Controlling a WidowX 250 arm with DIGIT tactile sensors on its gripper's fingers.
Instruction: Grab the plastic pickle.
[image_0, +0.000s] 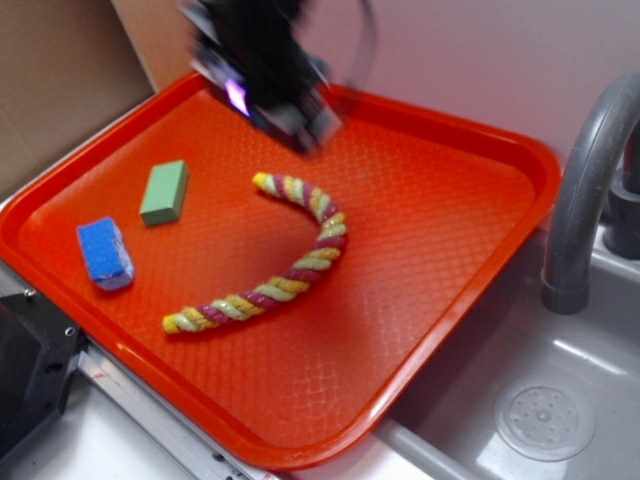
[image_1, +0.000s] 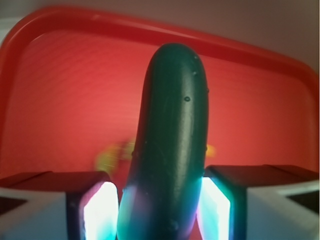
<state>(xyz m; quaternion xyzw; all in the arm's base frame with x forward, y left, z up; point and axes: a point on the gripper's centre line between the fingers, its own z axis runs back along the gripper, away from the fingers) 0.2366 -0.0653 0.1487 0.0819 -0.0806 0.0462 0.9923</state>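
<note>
**Two fingers clamped on the pickle above the tray**

Two fingers (image_1: 102, 210) of the claw (image_1: 160, 210) pressed against the lower sides of the pickle (image_1: 172, 145) in the wrist view, one on each side, so the claw was closed on it. The dark green pickle stood up from between them toward the top of the frame, its rounded end near the far rim of the red tray (image_1: 60, 100).

In the exterior view the claw (image_0: 290, 115) was a dark blur at the upper middle of the frame, over the back part of the tray (image_0: 450, 250); the pickle could not be made out there. Below it lay a curved yellow-and-maroon rope (image_0: 290, 270). Toward the left sat a pale green block (image_0: 165, 192) and, near it, a blue sponge (image_0: 105, 253). At right were a grey faucet (image_0: 585, 190) and a sink (image_0: 545, 420).
</note>
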